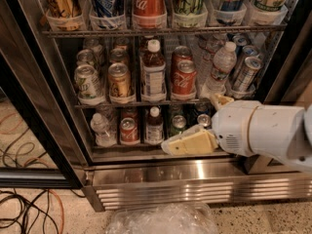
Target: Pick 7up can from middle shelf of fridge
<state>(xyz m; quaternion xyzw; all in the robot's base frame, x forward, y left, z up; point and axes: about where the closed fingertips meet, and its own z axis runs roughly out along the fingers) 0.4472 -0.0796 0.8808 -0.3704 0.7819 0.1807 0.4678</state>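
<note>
The 7up can [88,84], silver-white with green lettering, stands in a clear cup at the front left of the middle shelf [146,103] of the fridge [44,116]. A second similar can [86,58] stands behind it. My gripper [191,128] hangs in front of the lower rack at the right, well below and to the right of the 7up can. Its cream fingers [187,142] stand apart and hold nothing. The white arm [268,130] reaches in from the right.
On the middle shelf, left to right after the 7up can: a gold-brown can [120,83], a brown bottle [154,72], a red Coca-Cola can [184,78], a water bottle [219,67]. Steel louvred base [195,185] below. Cables [27,204] and clear plastic [161,219] lie on the floor.
</note>
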